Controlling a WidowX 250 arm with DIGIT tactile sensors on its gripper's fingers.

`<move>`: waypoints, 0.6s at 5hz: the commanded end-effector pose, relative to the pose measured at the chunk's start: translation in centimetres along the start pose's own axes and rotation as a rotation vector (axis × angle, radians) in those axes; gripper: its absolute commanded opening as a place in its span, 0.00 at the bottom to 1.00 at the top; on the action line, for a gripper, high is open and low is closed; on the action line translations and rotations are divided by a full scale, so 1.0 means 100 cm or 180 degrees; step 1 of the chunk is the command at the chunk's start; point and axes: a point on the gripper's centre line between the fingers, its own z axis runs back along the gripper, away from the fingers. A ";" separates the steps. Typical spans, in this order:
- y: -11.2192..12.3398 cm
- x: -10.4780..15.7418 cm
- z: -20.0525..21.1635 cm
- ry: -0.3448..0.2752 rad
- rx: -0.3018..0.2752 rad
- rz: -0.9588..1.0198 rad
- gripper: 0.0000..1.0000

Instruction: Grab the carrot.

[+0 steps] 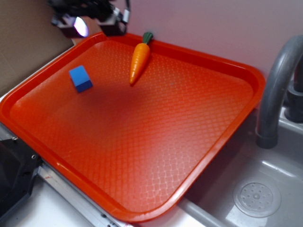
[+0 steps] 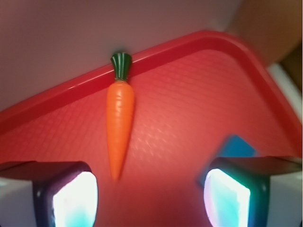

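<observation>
The carrot (image 1: 139, 61) is a small glossy orange cone with a dark green stub, lying on the red tray (image 1: 142, 142) near its far rim, tip toward the tray's middle. In the wrist view the carrot (image 2: 119, 125) lies lengthwise ahead, its green top against the rim and its tip just beyond my left finger. My gripper (image 2: 150, 201) is open, with bare tray between its fingers. In the exterior view only part of the gripper (image 1: 90, 21) shows at the top left, above the tray's far left corner.
A small blue block (image 1: 81, 79) sits on the tray left of the carrot; in the wrist view the blue block (image 2: 239, 147) peeks out behind my right finger. A grey faucet (image 1: 277, 85) and a sink with a drain (image 1: 257, 198) lie to the right.
</observation>
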 end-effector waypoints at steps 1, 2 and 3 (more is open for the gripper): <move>-0.027 0.031 -0.031 -0.0083 -0.0117 -0.0158 1.00; -0.025 0.039 -0.055 -0.0072 0.0092 -0.0149 1.00; -0.022 0.040 -0.074 0.0002 0.0143 -0.0165 1.00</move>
